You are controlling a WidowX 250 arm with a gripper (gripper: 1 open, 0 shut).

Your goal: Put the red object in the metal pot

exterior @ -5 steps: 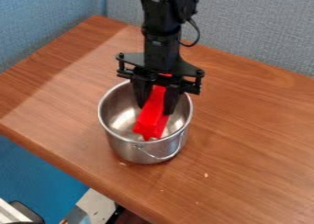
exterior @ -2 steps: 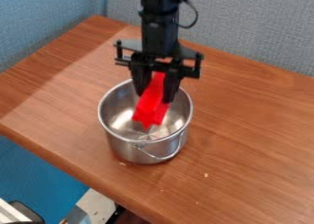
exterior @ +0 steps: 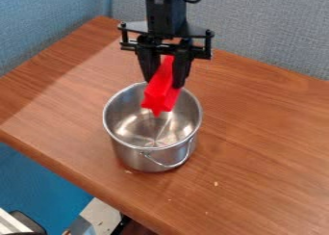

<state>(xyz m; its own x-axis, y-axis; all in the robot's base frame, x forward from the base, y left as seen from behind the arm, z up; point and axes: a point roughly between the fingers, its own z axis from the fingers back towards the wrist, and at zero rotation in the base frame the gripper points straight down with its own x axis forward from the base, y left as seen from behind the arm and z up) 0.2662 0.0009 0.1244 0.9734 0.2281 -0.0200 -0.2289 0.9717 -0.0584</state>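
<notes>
One wooden table (exterior: 77, 85) fills most of the view, its brown top running diagonally from upper left to lower right, with a blue textured wall (exterior: 52, 17) behind it and a darker floor area below its near edge.

One robot arm (exterior: 164, 8) descends from the top of the frame, black, pointing straight down over the middle of the table.

One metal pot (exterior: 129, 133) stands upright on the table near its front edge, directly beneath the arm. It is round, shiny and straight-walled; one small loop handle shows on the side facing the camera. A second handle cannot be made out.

One gripper (exterior: 167, 70) hangs above the pot mouth, jaws closed tight on the upper part of the red object.

One red object (exterior: 160, 90), a long narrow bar, hangs tilted from the gripper, upper end between the jaws, lower end toward the left. Its lower tip sits about level with the pot rim, over the pot's opening. Whether the tip touches the pot cannot be determined.

Nothing stands between the bar and the pot interior.
</notes>
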